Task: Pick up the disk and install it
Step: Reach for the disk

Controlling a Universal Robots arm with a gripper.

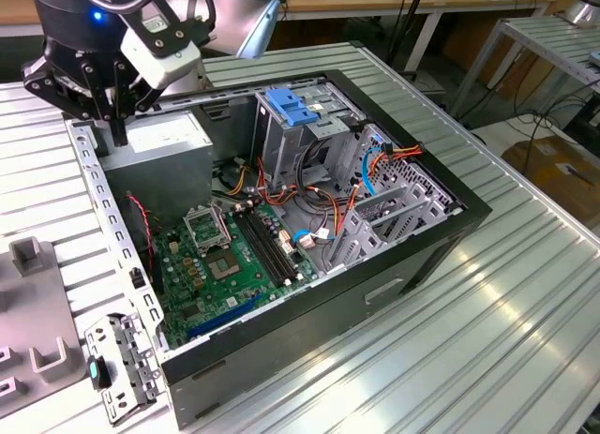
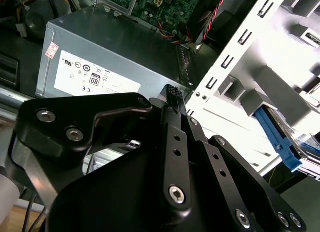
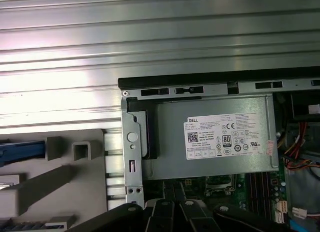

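The claw (image 2: 172, 91) hangs with its jaws drawn together and nothing between them, in the upper left of the exterior view, over the case's (image 1: 403, 275) corner just above the grey PSU (image 3: 215, 137). Beyond the case's metal edge, out on the ribbed desk (image 1: 487, 340), sits a grey holder (image 3: 55, 179), and the disk (image 2: 277, 134) rests in it; both wrist views catch one blue rail of it, with a bit of shiny face beside the rail in the second wrist view. The disk lies apart from the claw and is not yet grasped. I judge it stiff and dense for its bulk, so it should not flex or sag in a pinch. Its bare metal faces are likely slick, and it probably takes knocks and twisting badly. The safer hold seems to be across the two long sides, on the blue plastic rails near mid-length, where the pads get some bite and the weight balances; how much of those sides the holder leaves free I cannot tell. Farther off, toward the top centre of the exterior view, stands the metal cage (image 1: 300, 143) with its blue latch (image 1: 295, 106).
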